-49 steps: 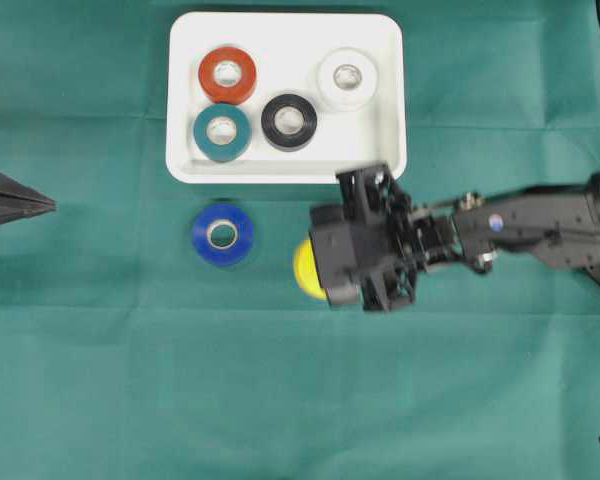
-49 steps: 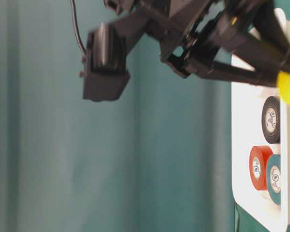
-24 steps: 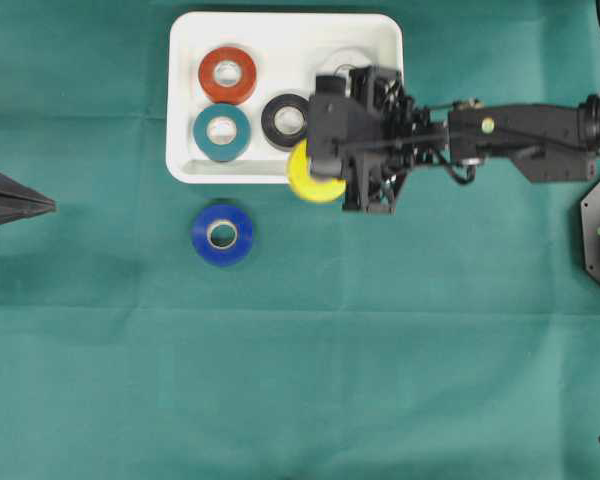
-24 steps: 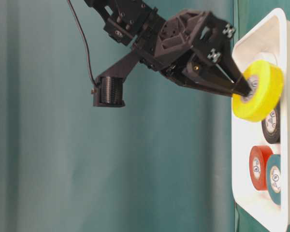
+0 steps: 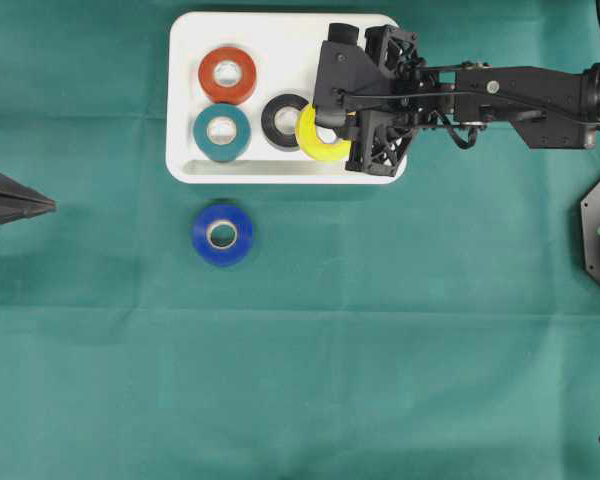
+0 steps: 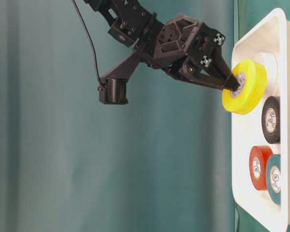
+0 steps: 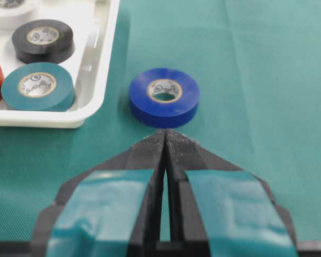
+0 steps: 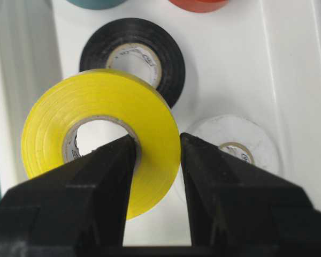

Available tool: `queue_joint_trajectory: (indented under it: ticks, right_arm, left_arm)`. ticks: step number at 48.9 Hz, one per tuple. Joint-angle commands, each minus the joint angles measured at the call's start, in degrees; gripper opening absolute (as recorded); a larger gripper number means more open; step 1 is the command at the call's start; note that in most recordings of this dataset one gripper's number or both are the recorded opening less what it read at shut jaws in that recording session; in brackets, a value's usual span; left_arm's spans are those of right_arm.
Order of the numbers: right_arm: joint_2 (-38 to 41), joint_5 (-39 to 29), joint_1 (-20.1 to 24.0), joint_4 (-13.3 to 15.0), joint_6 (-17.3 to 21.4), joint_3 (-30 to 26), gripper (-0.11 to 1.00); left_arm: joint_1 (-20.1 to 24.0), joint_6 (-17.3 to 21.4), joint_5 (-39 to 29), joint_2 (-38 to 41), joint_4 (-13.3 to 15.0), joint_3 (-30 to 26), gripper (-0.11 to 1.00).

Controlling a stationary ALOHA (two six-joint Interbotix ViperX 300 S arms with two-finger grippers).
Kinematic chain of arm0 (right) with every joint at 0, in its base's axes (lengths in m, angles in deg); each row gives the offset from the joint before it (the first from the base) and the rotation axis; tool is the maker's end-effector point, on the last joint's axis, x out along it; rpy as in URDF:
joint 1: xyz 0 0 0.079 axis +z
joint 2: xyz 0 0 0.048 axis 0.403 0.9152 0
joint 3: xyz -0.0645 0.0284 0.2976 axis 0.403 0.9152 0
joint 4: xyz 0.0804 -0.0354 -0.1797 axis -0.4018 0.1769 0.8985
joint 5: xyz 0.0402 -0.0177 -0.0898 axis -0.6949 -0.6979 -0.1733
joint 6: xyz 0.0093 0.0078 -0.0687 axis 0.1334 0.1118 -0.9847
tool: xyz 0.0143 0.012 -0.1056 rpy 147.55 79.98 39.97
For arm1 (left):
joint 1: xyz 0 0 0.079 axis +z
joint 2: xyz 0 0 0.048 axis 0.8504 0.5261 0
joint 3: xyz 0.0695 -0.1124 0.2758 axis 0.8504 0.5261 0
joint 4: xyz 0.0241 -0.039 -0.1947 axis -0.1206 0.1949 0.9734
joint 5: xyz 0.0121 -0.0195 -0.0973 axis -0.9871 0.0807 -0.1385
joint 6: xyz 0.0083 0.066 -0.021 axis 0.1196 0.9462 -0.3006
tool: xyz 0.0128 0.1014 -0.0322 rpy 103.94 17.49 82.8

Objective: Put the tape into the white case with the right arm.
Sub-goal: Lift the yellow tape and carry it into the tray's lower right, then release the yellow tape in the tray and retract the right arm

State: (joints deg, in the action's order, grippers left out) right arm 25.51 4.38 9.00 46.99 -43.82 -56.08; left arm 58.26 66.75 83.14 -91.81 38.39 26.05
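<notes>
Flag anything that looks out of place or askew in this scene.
One blue tape roll lies on the green cloth just outside the white case. The yellow tape roll hangs tilted over the case, pinched through its wall by the right gripper.

Yellow tape (image 5: 318,146) now over white case (image 5: 280,30)

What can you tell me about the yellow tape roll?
The yellow tape is a bright, glossy ring with a pale inner core. The right gripper pinches its wall, one finger through the hole, one outside. It hangs tilted in the air above the white case, near the black roll and white roll, not yet set down.
</notes>
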Motion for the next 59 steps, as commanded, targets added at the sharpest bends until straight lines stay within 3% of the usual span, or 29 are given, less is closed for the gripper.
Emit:
queue_joint_trajectory:
  ticks: [1, 24, 37, 42, 52, 59]
  right_arm:
    - [-2.0, -0.2, -0.4, 0.9, 0.0, 0.0, 0.00]
    - [-5.5, 2.5, -0.9, 1.0, -0.2, 5.1, 0.00]
    - [-5.5, 3.6, -0.9, 3.1, 0.1, 5.8, 0.00]
    - [-5.5, 3.3, -0.9, 3.3, 0.1, 6.2, 0.16]
    - [-5.8, 3.2, -0.9, 3.4, 0.3, 7.3, 0.72]
    - [-7.2, 3.2, -0.9, 3.3, 0.4, 8.8, 0.67]
  left_arm:
    - [0.2, 0.0, 0.4, 0.4, 0.1, -0.7, 0.00]
    - [0.1, 0.0, 0.4, 0.4, 0.1, -0.7, 0.00]
    - [0.2, 0.0, 0.4, 0.4, 0.1, -0.7, 0.00]
    - [0.2, 0.0, 0.4, 0.4, 0.1, -0.7, 0.00]
    - [0.2, 0.0, 0.4, 0.4, 0.1, -0.7, 0.00]
    - [0.2, 0.0, 0.4, 0.4, 0.1, -0.7, 0.00]
